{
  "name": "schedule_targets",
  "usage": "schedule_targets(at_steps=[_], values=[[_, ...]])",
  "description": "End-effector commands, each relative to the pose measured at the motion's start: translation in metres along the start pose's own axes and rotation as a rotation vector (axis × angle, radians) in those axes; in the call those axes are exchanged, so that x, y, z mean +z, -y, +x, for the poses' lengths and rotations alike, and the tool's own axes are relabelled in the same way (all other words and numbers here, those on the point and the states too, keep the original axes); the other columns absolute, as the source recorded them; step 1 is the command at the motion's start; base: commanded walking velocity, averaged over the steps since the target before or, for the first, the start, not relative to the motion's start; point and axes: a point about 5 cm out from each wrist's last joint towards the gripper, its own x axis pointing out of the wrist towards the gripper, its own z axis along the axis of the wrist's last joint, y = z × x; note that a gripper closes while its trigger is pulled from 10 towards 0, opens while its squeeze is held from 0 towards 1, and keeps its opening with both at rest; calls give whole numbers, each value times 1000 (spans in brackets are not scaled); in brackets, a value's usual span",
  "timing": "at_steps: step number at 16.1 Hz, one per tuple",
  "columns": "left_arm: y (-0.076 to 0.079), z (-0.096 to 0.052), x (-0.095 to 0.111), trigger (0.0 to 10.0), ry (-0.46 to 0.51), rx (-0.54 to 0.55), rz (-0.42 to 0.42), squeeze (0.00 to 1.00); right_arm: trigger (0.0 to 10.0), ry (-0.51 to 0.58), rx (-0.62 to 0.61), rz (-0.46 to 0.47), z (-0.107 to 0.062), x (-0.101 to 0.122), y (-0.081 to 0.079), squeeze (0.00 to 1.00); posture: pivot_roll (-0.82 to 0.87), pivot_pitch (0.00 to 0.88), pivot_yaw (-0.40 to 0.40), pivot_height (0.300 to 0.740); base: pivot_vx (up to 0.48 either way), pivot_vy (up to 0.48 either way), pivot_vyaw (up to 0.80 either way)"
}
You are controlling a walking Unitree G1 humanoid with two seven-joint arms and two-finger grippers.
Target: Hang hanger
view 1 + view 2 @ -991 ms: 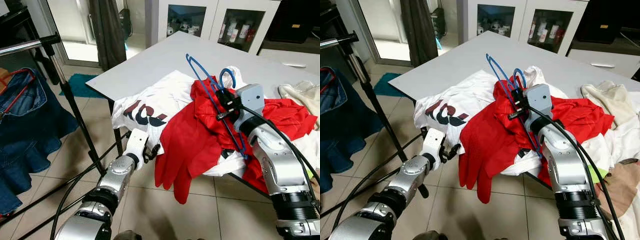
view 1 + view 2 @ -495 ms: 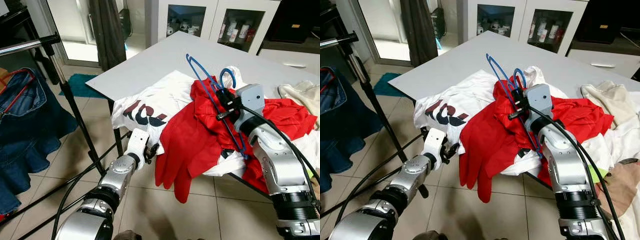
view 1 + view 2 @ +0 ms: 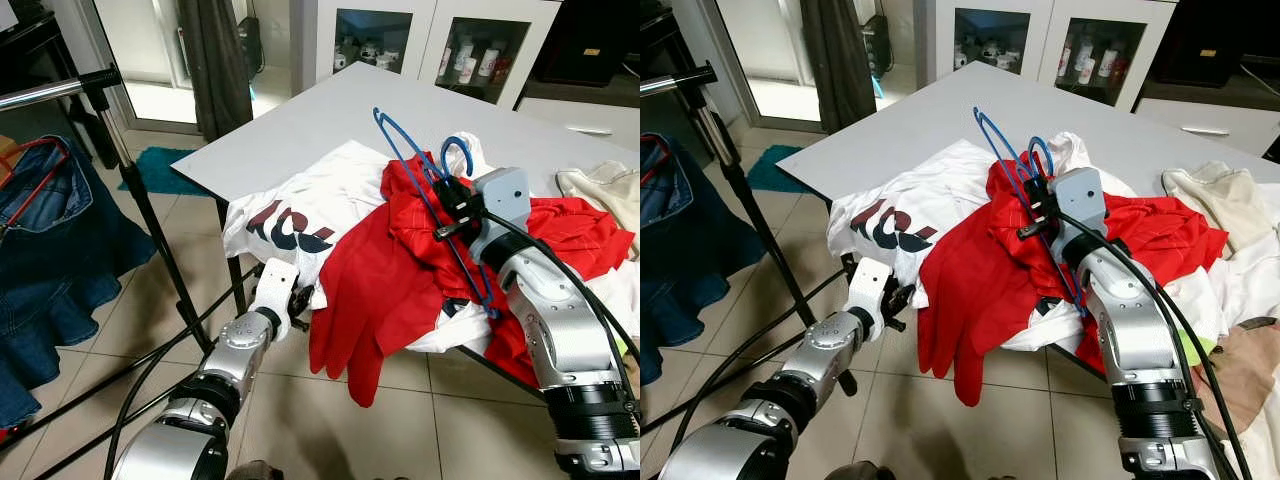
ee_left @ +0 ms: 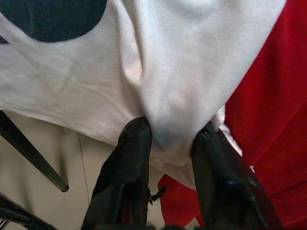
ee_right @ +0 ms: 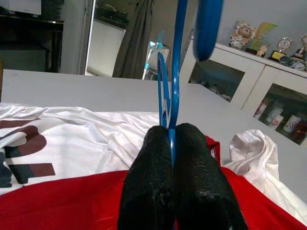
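A blue wire hanger slants up out of the pile of clothes on the table, threaded into a red garment. My right gripper is shut on the hanger's wire just below the hook; in the right wrist view both black fingers pinch the blue wire. A white shirt with dark lettering droops over the table's front edge. My left gripper is low at that hanging hem, open, and in the left wrist view a fold of the white cloth bulges between its fingers.
The grey table carries more white and beige clothes at the right. A clothes rack's pole stands at the left with a denim garment on a red hanger. A glass-fronted cabinet stands behind. Black cables cross the tiled floor.
My left gripper has edged slightly forward to the white shirt's hanging hem. The right arm and the hanger have stayed in place.
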Motion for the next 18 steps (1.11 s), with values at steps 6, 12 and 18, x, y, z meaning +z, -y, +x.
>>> schedule_targets(at_steps=[6,12,18], values=[[-6,0,14,0,107,23,-20,0,10000,2,-3,-18,-3,3,1,0,41,4,-4,740,0,0,0],[-12,-1,29,0,194,45,35,0,10000,5,-11,-15,-1,2,0,0,45,0,7,740,0,0,0],[-26,-4,88,0,397,61,250,0,10000,7,-24,-17,-2,2,3,0,45,0,11,740,0,0,0]])
